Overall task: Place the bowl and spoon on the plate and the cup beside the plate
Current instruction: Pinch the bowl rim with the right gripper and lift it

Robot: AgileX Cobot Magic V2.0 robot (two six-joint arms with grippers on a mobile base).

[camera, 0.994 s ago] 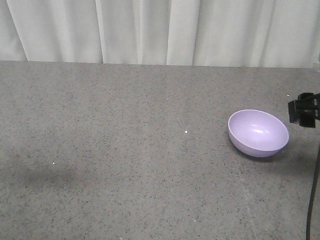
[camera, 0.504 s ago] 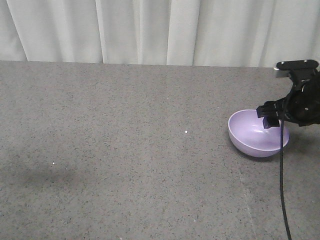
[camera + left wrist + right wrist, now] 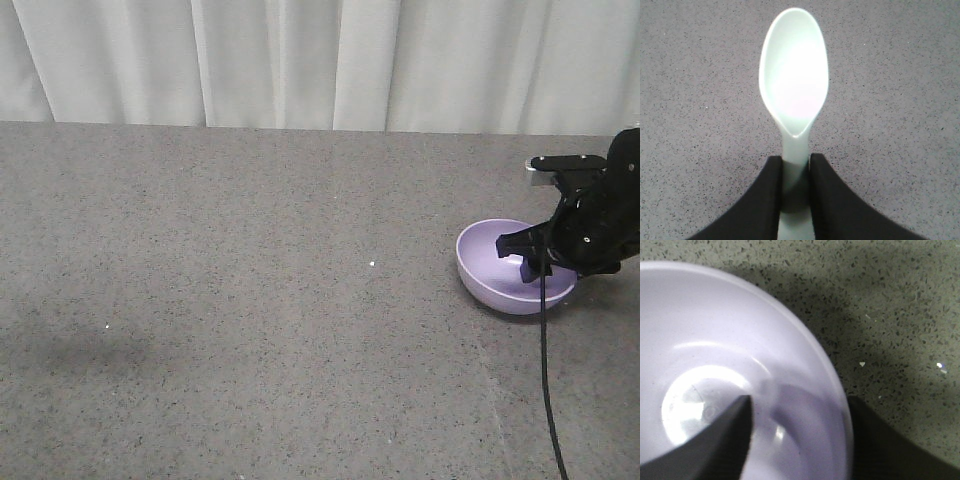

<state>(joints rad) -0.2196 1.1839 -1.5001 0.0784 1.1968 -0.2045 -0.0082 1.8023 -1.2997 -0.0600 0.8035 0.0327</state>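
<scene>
The lavender bowl (image 3: 490, 262) stands on the grey table at the far right. My right gripper (image 3: 530, 264) hangs over its right side. In the right wrist view the right gripper (image 3: 797, 405) is open and straddles the bowl (image 3: 715, 330): one finger inside the bowl, the other outside its rim on the table side. In the left wrist view the left gripper (image 3: 795, 167) is shut on the handle of the mint-green spoon (image 3: 794, 85), whose scoop points away, above the speckled table. The plate and cup are out of view.
The speckled grey table (image 3: 250, 300) ends at a white curtain (image 3: 300, 60) along its back edge. A black cable (image 3: 545, 380) hangs from the right arm down toward the front edge.
My right arm came in from the right edge, moved left and lowered over the bowl; one finger now sits inside it. The bowl has not moved.
</scene>
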